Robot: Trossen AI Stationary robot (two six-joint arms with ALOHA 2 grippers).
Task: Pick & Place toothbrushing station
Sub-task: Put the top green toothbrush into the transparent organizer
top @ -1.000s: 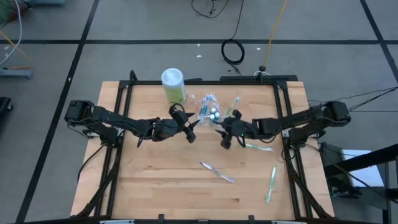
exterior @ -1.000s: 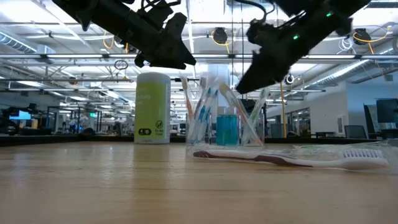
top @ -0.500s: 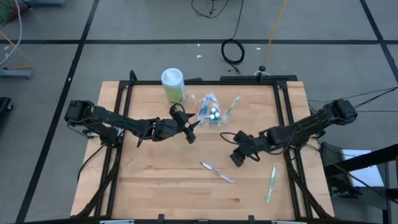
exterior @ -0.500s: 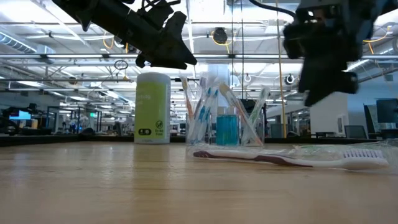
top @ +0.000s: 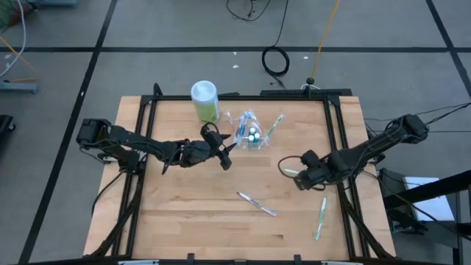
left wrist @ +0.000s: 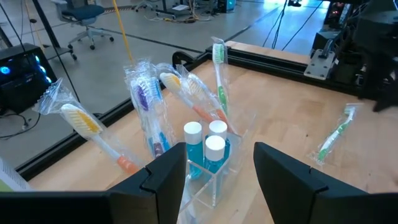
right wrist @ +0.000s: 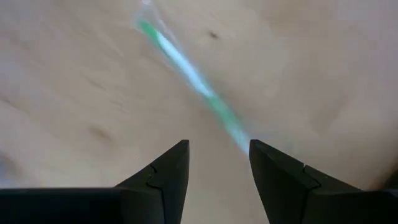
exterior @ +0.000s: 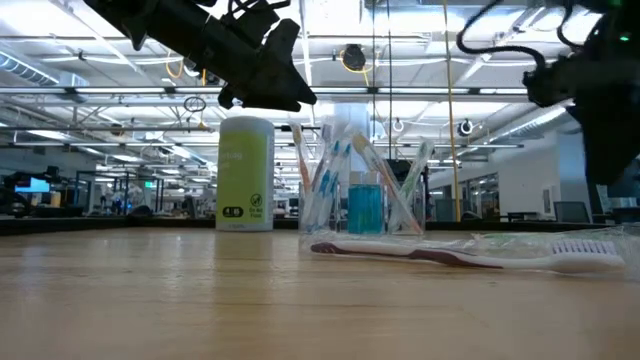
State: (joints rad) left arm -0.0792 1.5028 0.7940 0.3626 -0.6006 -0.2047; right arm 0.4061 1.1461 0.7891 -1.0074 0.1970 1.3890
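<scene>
I see the right gripper [top: 300, 179] over the table's right side, fingers apart, holding nothing, a green toothbrush [right wrist: 193, 78] lying just ahead on the wood. Left gripper [top: 227, 153] hovers near the clear cup [left wrist: 214, 163] w/ brushes and blue tubes [left wrist: 214, 149], fingers also apart, empty.

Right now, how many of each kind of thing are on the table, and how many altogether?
Toothbrushes standing in the cup: 6
Toothbrushes lying loose on the table: 3
Blue white-capped tubes: 3
Clear plastic cup: 1
Green canister: 1
Total: 14
</scene>
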